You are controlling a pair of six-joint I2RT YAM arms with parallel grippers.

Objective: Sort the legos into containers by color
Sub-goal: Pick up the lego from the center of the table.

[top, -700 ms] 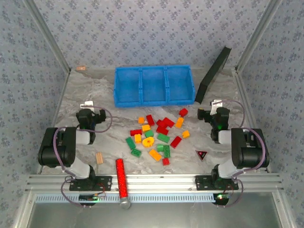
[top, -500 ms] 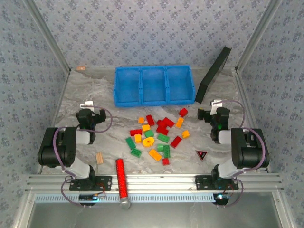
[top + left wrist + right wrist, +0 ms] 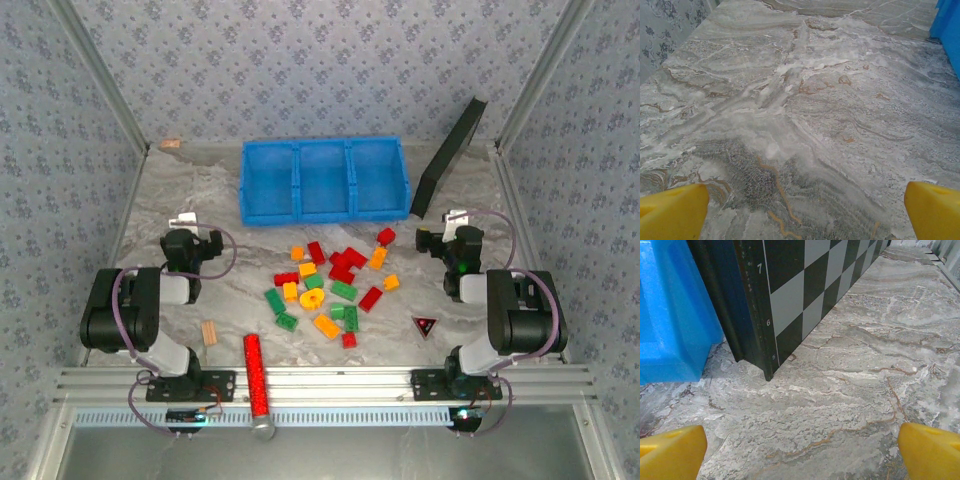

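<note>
Red, green and orange legos (image 3: 330, 285) lie scattered in a loose pile at the middle of the marble table. Behind them stands the blue bin (image 3: 324, 180) with three empty compartments side by side. My left gripper (image 3: 185, 228) rests folded back at the left, open, its yellow fingertips (image 3: 672, 212) wide apart over bare marble. My right gripper (image 3: 452, 225) sits at the right, open too, with yellow fingertips (image 3: 930, 450) spread over bare table. The bin's blue corner (image 3: 670, 315) fills the left of the right wrist view.
A black checkered panel (image 3: 448, 155) leans against the right side of the bin, close ahead of my right gripper (image 3: 795, 290). A red glittery cylinder (image 3: 254, 375), a tan wooden block (image 3: 209, 333) and a small dark triangle (image 3: 425, 325) lie near the front edge.
</note>
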